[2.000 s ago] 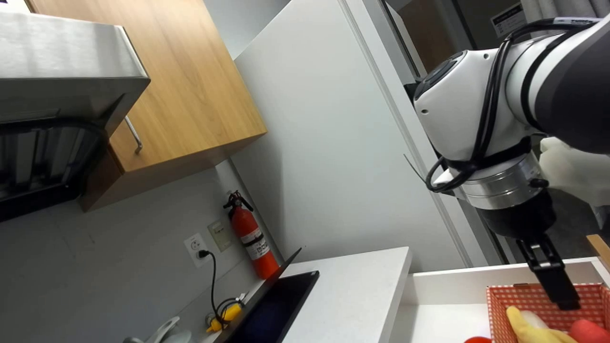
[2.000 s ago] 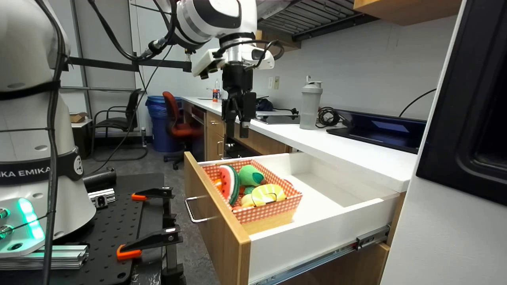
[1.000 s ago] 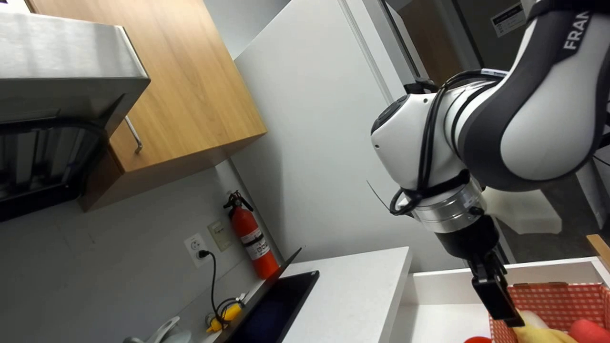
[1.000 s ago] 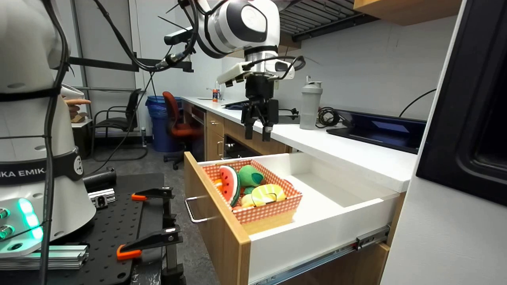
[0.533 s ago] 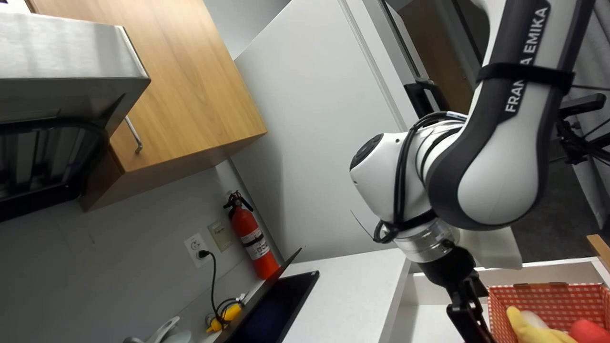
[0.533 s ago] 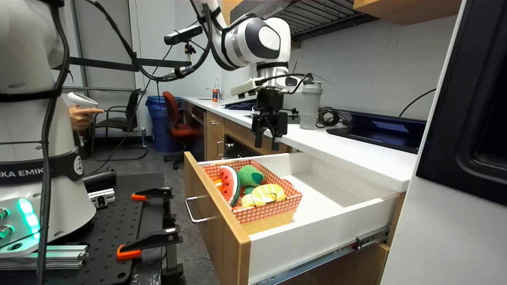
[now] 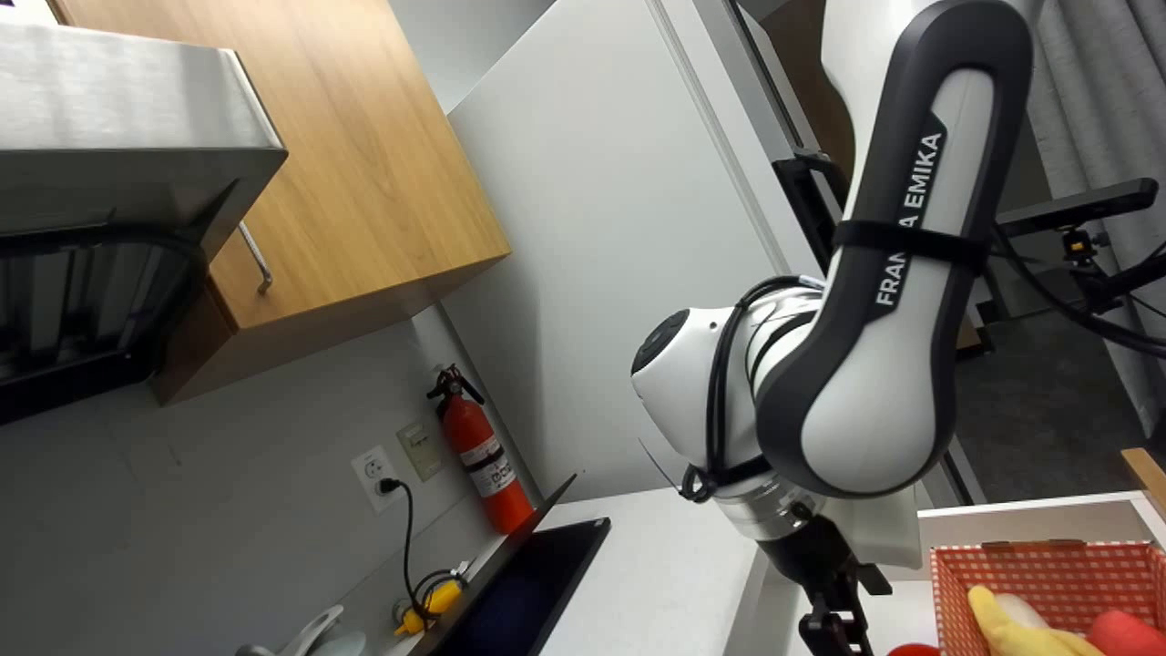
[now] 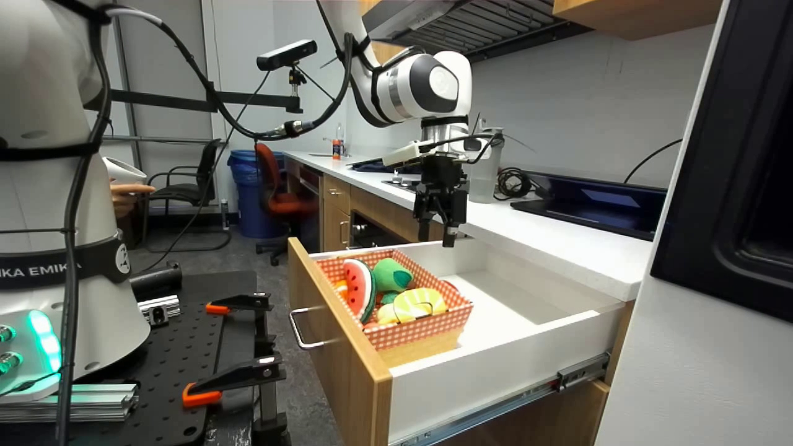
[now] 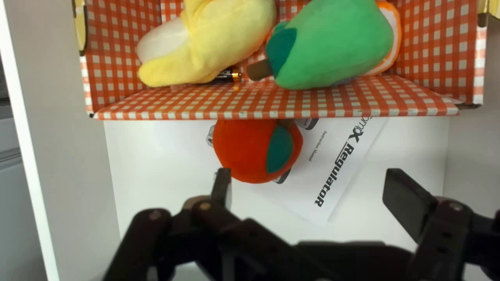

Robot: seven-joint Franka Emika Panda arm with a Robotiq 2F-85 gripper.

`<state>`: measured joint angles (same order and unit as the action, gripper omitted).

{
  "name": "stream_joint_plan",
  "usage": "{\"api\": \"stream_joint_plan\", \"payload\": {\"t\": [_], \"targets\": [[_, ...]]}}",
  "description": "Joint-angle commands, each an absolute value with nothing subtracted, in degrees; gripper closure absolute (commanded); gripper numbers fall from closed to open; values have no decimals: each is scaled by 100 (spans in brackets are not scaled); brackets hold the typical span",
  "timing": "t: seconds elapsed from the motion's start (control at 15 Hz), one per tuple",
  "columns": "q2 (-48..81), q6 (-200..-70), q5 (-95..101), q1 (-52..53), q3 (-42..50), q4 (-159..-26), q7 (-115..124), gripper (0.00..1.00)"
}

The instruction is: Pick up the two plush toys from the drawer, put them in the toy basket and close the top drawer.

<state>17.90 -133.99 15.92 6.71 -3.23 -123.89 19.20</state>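
A round red plush toy (image 9: pixel 250 152) with a teal leaf lies on the white floor of the top drawer (image 8: pixel 495 359), partly under the near rim of the toy basket (image 9: pixel 273 113). Only a red sliver of it shows in an exterior view (image 7: pixel 913 650). No other plush toy is seen outside the basket. Red-and-white checked, the basket holds a green plush toy (image 9: pixel 336 43), a yellow banana plush (image 9: pixel 226 35) and a watermelon slice (image 8: pixel 359 288). My gripper (image 9: pixel 306 177) is open above the drawer, nothing between its fingers; the red toy lies below, near its left finger (image 9: pixel 223 183).
A printed manual (image 9: pixel 336 171) lies under the red toy. The white counter (image 8: pixel 545 241) overhangs the drawer's back, with a laptop (image 8: pixel 588 201) and a translucent bottle (image 8: pixel 486 173) on it. The drawer stands pulled out; its wooden front carries a metal handle (image 8: pixel 303 331).
My arm has come down and away from above the basket, toward the counter side of the drawer. The gripper has stayed open. Basket, toys and drawer look unmoved.
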Motion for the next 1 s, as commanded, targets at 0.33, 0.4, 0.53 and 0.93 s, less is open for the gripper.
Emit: {"api": "stream_joint_plan", "payload": {"t": [0.33, 0.4, 0.53, 0.93], "targets": [[2161, -13174, 1761, 1052, 30, -11888, 2337, 1], [2175, -13161, 1767, 1073, 50, -11871, 2350, 1], [2190, -13144, 1798, 1110, 89, -11849, 2357, 1], [2116, -13347, 1592, 1014, 20, -12028, 2119, 0]]}}
